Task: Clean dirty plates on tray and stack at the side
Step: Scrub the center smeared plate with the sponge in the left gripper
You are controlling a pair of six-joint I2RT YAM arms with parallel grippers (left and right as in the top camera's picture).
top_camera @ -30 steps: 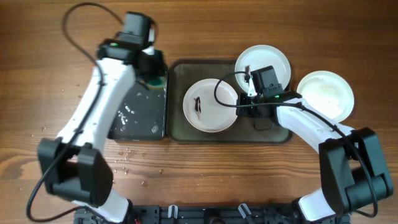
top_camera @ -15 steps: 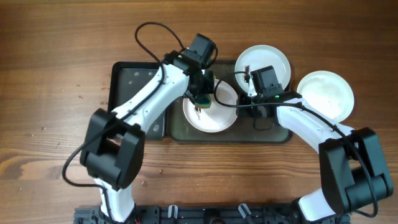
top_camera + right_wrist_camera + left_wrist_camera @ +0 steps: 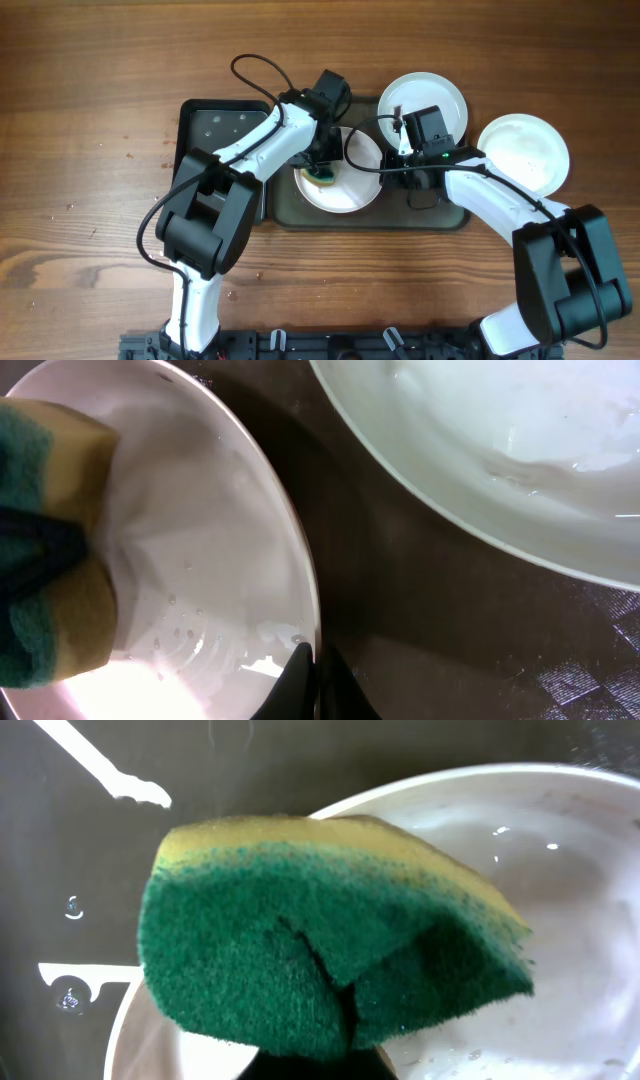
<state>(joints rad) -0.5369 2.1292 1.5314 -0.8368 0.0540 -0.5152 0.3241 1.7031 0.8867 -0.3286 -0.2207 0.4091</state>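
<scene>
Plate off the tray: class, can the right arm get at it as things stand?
Probably yes: the outer plate lies uncovered beside that arm, but the right gripper, shut on the middle plate, must release first.

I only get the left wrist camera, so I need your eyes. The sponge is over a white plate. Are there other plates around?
Observer: Yes, two more. A second plate sits in the far right corner of the tray, and a third plate lies off it on the table, to the right.
Operator: Where is the right tool?
Observer: The right tool is shut, with its tips at the right-hand rim of the scrubbed plate, the one under your sponge.
Operator: Is the third plate dirty?
Observer: No dark smudge shows on it from overhead.
</scene>
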